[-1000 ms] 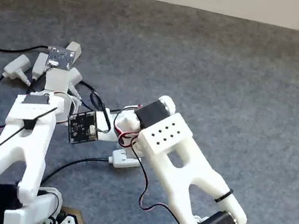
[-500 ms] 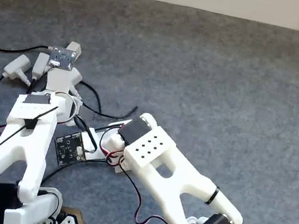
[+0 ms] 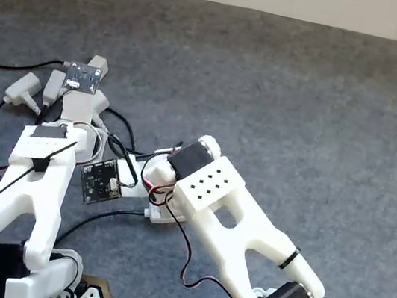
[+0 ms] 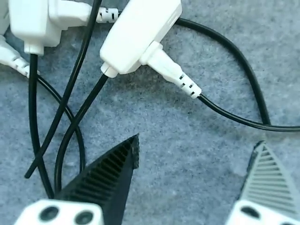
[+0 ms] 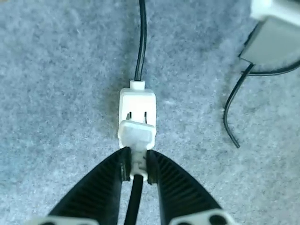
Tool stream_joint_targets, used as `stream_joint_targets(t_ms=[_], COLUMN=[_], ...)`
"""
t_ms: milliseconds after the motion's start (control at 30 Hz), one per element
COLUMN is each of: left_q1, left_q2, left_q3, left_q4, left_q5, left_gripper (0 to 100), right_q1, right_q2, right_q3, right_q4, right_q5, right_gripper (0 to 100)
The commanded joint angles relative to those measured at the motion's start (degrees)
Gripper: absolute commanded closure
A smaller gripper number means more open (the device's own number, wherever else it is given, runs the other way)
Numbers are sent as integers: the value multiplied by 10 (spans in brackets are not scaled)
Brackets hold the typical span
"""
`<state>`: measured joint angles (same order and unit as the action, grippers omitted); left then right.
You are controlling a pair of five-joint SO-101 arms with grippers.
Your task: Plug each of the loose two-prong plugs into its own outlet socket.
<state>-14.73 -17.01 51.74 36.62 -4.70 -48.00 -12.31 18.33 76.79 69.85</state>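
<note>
While the left gripper (image 4: 198, 142) stays spread, the right gripper (image 5: 137, 158), pinching a plug (image 5: 137, 133), reached the socket (image 5: 137, 101).

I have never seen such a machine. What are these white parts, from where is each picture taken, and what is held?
These are two small robot arms on a grey carpet. One picture looks down from above; the other two come from cameras on each arm's wrist. The right gripper is shut on a white plug, whose prongs meet a white socket. The left gripper is open and holds nothing, above other white plugs and black cables.
</note>
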Motion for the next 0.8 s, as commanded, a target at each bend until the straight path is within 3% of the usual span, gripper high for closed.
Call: stream_joint_targets(t_ms=[0,767], left_q1=[10,11], left_q2=[-1,-1], left_q3=[-22,-22], left_q4=[-6,-6], left_q5=[4,4], left_gripper=[638,638], right_q1=[7,12], right_q2=[-5,-4], right_q3=[-15,57], right_q4=[5,-63], right_q5=[9,25], right_gripper=[993,993])
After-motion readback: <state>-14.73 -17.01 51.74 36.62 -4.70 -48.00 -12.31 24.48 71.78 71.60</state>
